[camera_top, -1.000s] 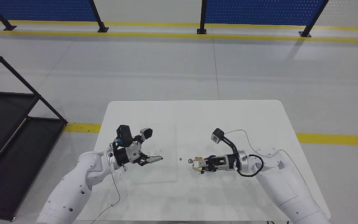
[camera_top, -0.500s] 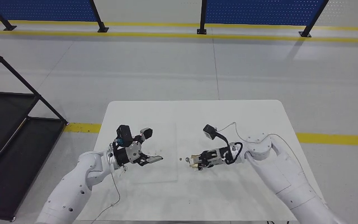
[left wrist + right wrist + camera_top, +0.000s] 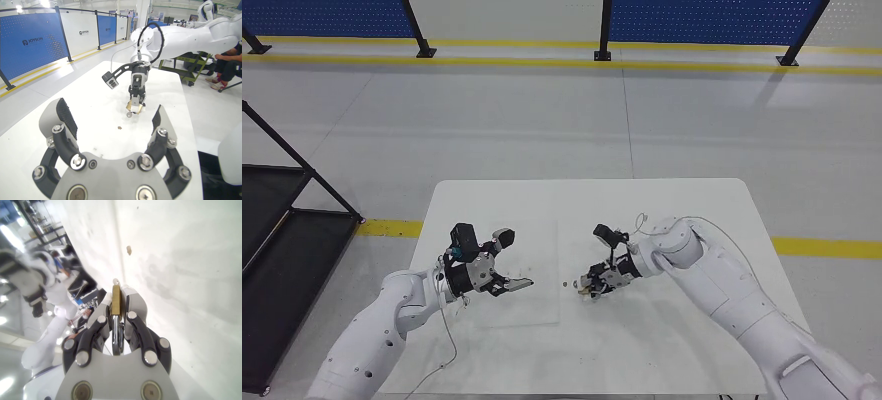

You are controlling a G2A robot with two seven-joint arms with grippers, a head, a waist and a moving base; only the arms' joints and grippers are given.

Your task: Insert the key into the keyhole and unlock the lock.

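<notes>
- My right gripper (image 3: 589,288) is clamped on the brass lock (image 3: 115,300), low at the table (image 3: 692,200). I can't tell whether the lock touches it.
- In the top view the lock sits slightly toward 6 o'clock of the table's centre.
- The key (image 3: 129,114) pokes out of the lock's end opposite the shackle.
- My left gripper (image 3: 517,260) sits at 9 o'clock of the lock, jaws wide, holding nothing.
- A small brown crumb (image 3: 564,284) lies between the grippers.

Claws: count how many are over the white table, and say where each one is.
2. The left claw hangs open over the table's left half; the right claw is near the middle, shut on the brass padlock. None seems hidden.
</notes>
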